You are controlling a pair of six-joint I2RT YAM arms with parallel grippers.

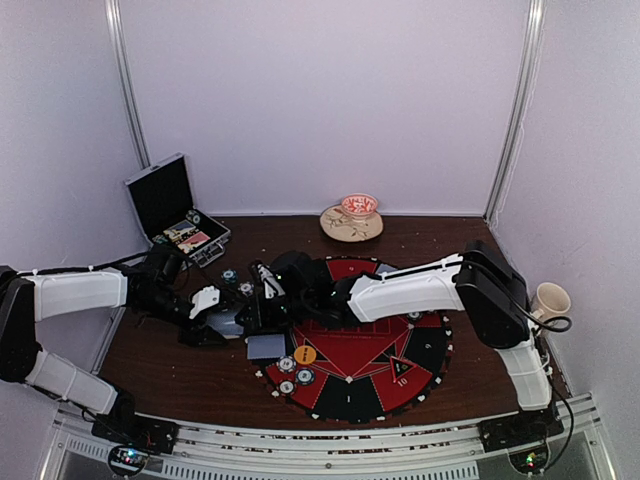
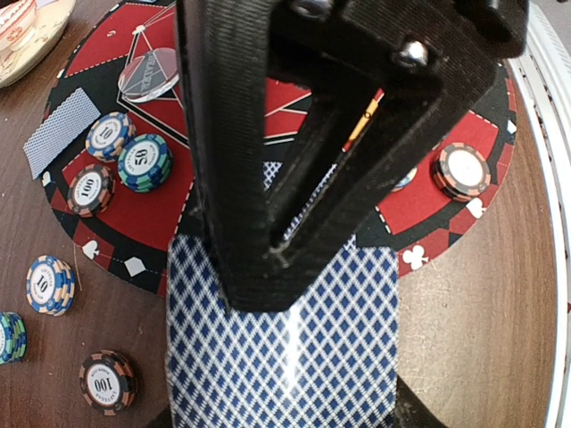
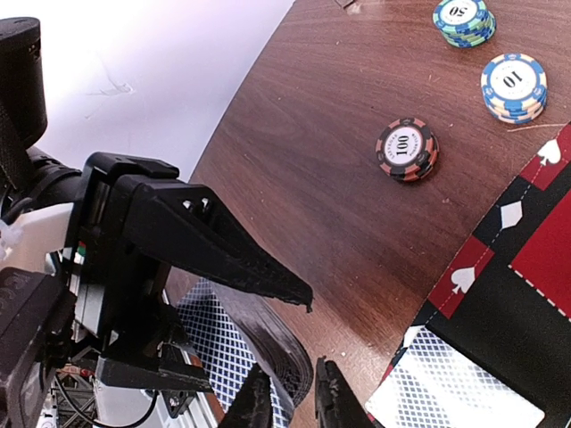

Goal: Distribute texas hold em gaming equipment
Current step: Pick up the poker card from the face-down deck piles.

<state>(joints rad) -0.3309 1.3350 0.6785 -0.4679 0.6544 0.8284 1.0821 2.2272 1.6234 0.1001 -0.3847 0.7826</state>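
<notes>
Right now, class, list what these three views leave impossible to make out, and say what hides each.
1. Faces of the playing cards: left wrist view shows only backs; the right pincer covers their far end.
2. Grip of the right pincer: right wrist view, fingertips cut off by the bottom edge.
3. Contents of the open case: top view, too small.

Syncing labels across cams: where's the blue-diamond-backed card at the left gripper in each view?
Top external: the card is a small grey-blue patch at the left gripper, just left of the mat.
Left wrist: it fills the bottom centre, partly hidden by the fingers.
Right wrist: bottom left, beneath the left gripper.
Shared landmark: the red-and-black mat's edge, near the card in all three.
</notes>
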